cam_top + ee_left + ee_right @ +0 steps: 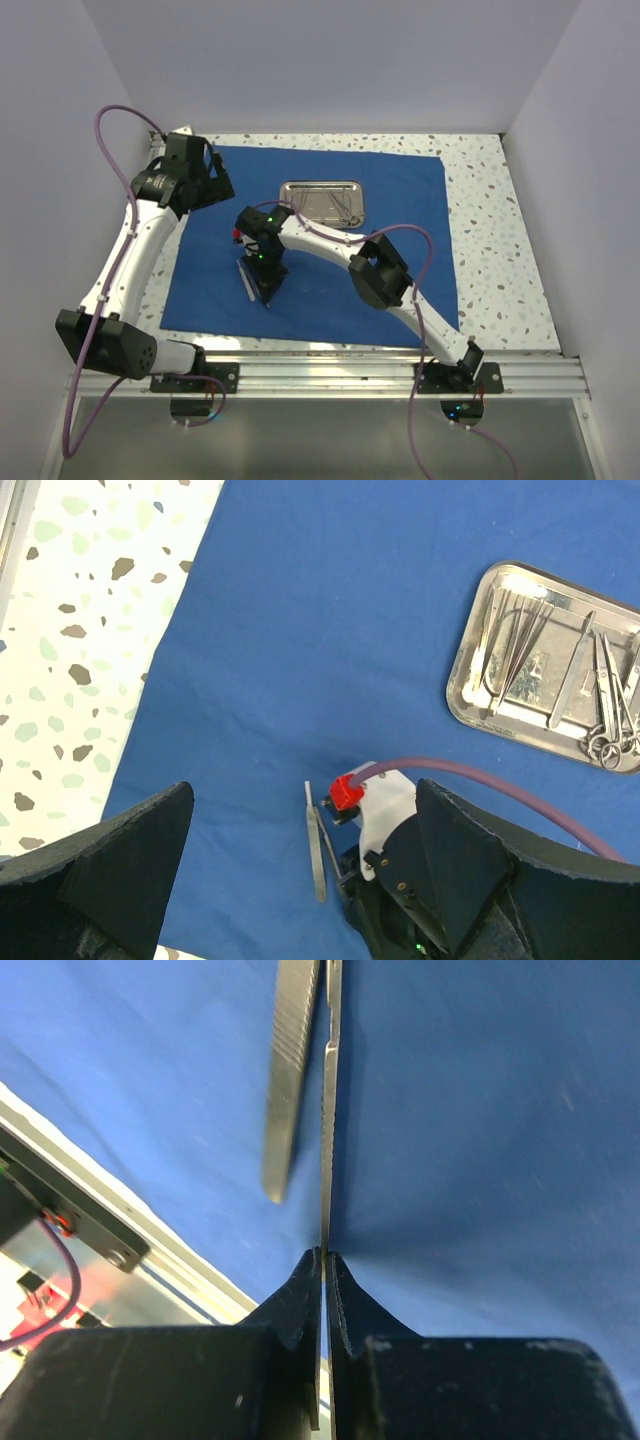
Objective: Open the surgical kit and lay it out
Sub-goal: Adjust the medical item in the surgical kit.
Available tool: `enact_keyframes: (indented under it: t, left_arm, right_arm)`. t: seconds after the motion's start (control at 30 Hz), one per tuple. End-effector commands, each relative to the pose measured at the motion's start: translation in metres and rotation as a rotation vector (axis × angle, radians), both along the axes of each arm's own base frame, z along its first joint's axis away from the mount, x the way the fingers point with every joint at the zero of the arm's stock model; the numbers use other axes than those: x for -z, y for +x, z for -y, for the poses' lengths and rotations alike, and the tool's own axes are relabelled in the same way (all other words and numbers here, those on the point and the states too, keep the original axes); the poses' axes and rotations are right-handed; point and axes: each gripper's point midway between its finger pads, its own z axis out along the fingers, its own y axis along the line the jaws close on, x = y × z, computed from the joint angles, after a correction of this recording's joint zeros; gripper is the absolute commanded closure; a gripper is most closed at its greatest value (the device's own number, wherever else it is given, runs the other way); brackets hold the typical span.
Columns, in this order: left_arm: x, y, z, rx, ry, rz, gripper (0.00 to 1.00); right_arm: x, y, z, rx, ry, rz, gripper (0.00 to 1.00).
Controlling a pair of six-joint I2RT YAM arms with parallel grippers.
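Steel tray (470,695), on the blue cloth (400,200) beyond the right gripper (325,1260), is holding thin instruments (520,645); that gripper is pinching a flat instrument (330,1110), its wrist view showing a second instrument (290,1080) alongside; left gripper (302,790) is gaping empty

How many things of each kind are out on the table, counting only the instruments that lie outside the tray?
Royal-blue cloth: 1
Steel tray: 1
Silver instruments outside the tray: 2, a flat handle lying on the cloth and a thin instrument pinched in the right hand
Total: 4
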Motion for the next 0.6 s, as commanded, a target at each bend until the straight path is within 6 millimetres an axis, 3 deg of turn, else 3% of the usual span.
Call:
enact_keyframes:
  t: [0.0, 0.2, 0.23, 0.27, 0.33, 0.37, 0.47, 0.5, 0.57]
  left_arm:
    - [-0.011, -0.005, -0.005, -0.025, 0.0, 0.032, 0.04]
    - [-0.016, -0.002, -0.004, -0.025, -0.003, 0.047, 0.04]
    - [-0.017, -0.002, -0.004, -0.022, -0.004, 0.047, 0.04]
    - [-0.018, -0.001, -0.004, -0.021, -0.004, 0.049, 0.04]
    - [-0.019, 0.001, -0.003, -0.02, -0.005, 0.049, 0.04]
    - [-0.02, 0.001, -0.003, -0.018, -0.004, 0.05, 0.04]
    - [-0.022, 0.006, -0.002, -0.013, -0.007, 0.06, 0.04]
    - [-0.023, 0.008, 0.001, -0.004, -0.018, 0.064, 0.04]
    - [-0.028, 0.018, 0.008, 0.023, -0.037, 0.088, 0.03]
  right_arm:
    - [-0.013, -0.005, -0.025, -0.012, 0.081, -0.003, 1.0]
    - [-0.035, -0.011, -0.051, -0.023, 0.234, -0.056, 1.0]
    - [-0.035, -0.013, -0.052, -0.025, 0.24, -0.066, 0.93]
    - [-0.034, -0.013, -0.052, -0.026, 0.242, -0.072, 0.78]
    - [-0.034, -0.014, -0.049, -0.034, 0.231, -0.068, 0.33]
    - [-0.038, -0.01, -0.045, -0.032, 0.219, -0.037, 0.15]
    - [-0.039, -0.004, -0.026, -0.039, 0.172, 0.006, 0.09]
    - [-0.051, 0.007, -0.017, -0.024, 0.169, 0.054, 0.09]
    - [-0.051, 0.022, 0.008, 0.019, 0.122, 0.08, 0.09]
